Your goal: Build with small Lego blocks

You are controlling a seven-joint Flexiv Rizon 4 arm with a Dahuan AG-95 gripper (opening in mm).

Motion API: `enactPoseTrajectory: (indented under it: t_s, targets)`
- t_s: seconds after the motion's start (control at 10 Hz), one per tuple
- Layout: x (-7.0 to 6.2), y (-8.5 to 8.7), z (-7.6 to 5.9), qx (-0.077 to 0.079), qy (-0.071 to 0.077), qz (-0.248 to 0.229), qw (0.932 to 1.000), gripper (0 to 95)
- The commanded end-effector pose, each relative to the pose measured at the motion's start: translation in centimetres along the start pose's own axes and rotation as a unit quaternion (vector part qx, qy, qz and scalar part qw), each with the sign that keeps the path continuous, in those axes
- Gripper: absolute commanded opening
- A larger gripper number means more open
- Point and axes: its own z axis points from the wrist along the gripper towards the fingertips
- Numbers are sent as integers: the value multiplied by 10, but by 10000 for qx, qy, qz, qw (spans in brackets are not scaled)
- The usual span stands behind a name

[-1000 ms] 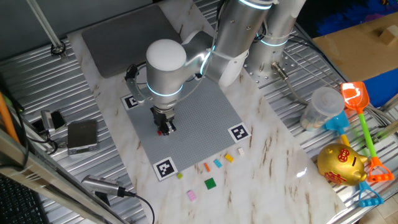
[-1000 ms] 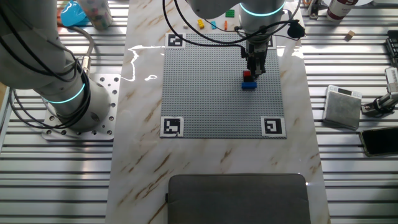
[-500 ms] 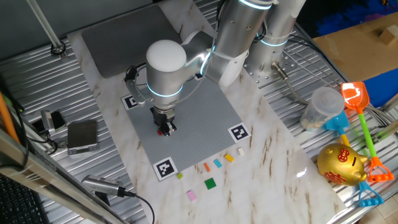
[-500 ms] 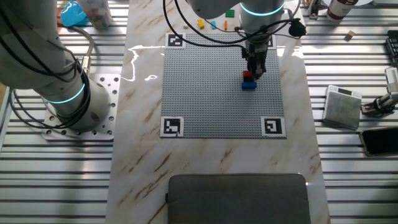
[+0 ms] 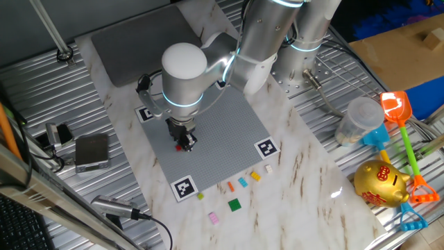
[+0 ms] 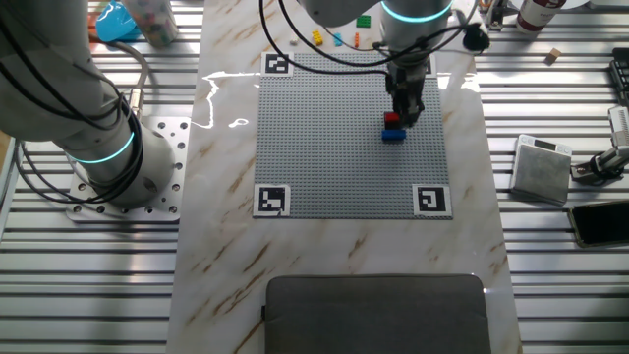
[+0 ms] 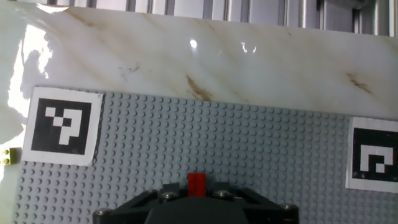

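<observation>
My claw (image 6: 404, 110) points straight down over the grey studded baseplate (image 6: 334, 147) on the marble worktop (image 5: 305, 173), clenched on a red brick (image 7: 197, 184). The brick sits just above a blue brick (image 6: 393, 136) on the plate. Its long axis I cannot tell. Loose bricks (image 5: 242, 182) lie beside the plate's edge.
</observation>
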Motion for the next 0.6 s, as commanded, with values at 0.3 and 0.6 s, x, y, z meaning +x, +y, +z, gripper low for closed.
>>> enactPoseTrajectory:
  t_s: [0.3, 0.6]
  targets:
    - [4, 5, -29, 30, 117, -1551, 9878, 0]
    - [4, 21, -31, 5, 271, -3382, 9407, 0]
